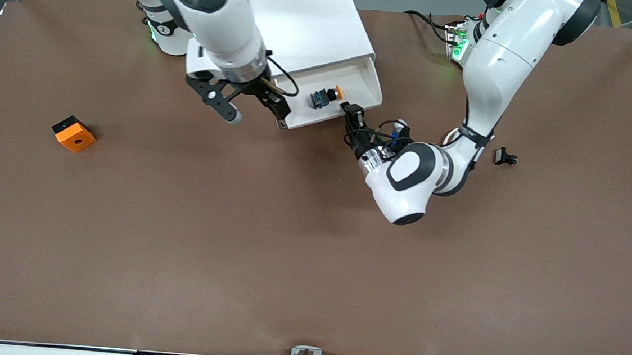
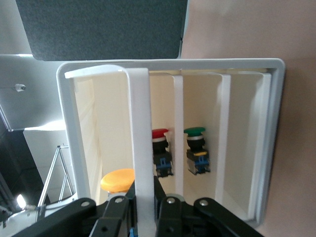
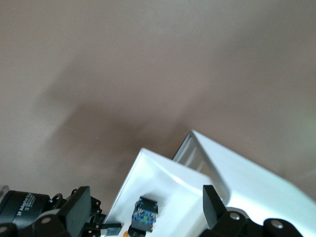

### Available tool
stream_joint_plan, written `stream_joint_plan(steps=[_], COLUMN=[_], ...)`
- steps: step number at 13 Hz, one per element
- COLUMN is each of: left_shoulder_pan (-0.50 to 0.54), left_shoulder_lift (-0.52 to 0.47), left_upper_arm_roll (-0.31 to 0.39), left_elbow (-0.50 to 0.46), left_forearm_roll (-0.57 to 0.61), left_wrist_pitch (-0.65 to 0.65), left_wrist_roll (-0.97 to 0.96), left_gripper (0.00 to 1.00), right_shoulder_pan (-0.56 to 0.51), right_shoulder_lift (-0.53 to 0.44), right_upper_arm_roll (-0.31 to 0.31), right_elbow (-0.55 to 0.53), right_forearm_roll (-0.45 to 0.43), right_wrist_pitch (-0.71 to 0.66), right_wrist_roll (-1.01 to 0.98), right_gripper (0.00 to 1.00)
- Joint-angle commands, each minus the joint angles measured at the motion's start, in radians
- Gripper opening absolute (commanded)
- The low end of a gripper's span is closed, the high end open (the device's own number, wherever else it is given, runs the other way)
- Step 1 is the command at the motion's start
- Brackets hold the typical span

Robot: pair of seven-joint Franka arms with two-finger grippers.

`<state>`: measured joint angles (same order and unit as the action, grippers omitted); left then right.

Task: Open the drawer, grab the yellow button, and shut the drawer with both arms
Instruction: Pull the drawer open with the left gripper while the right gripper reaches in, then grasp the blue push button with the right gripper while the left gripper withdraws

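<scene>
Drawer open, button not yet taken.

Your left gripper point(image 1: 353, 113) is pinched on the drawer point(image 1: 371, 83) front's handle; pull off-line and the drawer may jam or drag its cabinet point(image 1: 305, 24). Your right gripper point(image 1: 248, 107) hangs spread wide over the drawer's corner toward the right arm's end; a skewed descent could catch the rim. The button point(image 1: 325, 96) lies inside the drawer.

Glossy white arms point(image 1: 494, 62) with dark grey joint caps — black end effectors, looping black cables.
</scene>
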<state>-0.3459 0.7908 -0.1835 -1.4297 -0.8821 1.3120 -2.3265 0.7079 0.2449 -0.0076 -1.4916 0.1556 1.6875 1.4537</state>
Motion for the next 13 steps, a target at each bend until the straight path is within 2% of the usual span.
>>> stream_joint_plan(steps=[1, 2, 3, 7, 9, 13], left_shoulder_pan=[0.002, 0.002, 0.002, 0.004, 0.002, 0.002], left_shoulder_lift=[0.019, 0.019, 0.019, 0.015, 0.015, 0.007], left_upper_arm_roll=[0.010, 0.010, 0.010, 0.022, 0.088, 0.217], left_elbow=[0.017, 0.018, 0.017, 0.069, 0.118, 0.170], left_forearm_roll=[0.002, 0.002, 0.005, 0.017, 0.022, 0.040], left_wrist_pitch=[0.058, 0.056, 0.056, 0.058, 0.056, 0.056], left_wrist_roll=[0.062, 0.081, 0.085, 0.101, 0.130, 0.252], left_gripper=[0.36, 0.58, 0.99, 1.00, 1.00, 1.00], right_shoulder_pan=[0.077, 0.103, 0.125, 0.142, 0.156, 0.177], right_shoulder_lift=[0.103, 0.118, 0.132, 0.165, 0.174, 0.191], right_upper_arm_roll=[-0.009, -0.009, -0.009, -0.009, -0.009, -0.009], right_elbow=[0.099, 0.102, 0.102, 0.099, 0.090, 0.050], right_forearm_roll=[0.002, -0.001, -0.002, -0.027, -0.057, -0.054], right_wrist_pitch=[0.003, 0.020, 0.038, 0.043, 0.043, 0.044], right_wrist_roll=[0.169, 0.198, 0.223, 0.246, 0.246, 0.247], right_gripper=[1.00, 1.00, 1.00, 1.00, 1.00, 1.00])
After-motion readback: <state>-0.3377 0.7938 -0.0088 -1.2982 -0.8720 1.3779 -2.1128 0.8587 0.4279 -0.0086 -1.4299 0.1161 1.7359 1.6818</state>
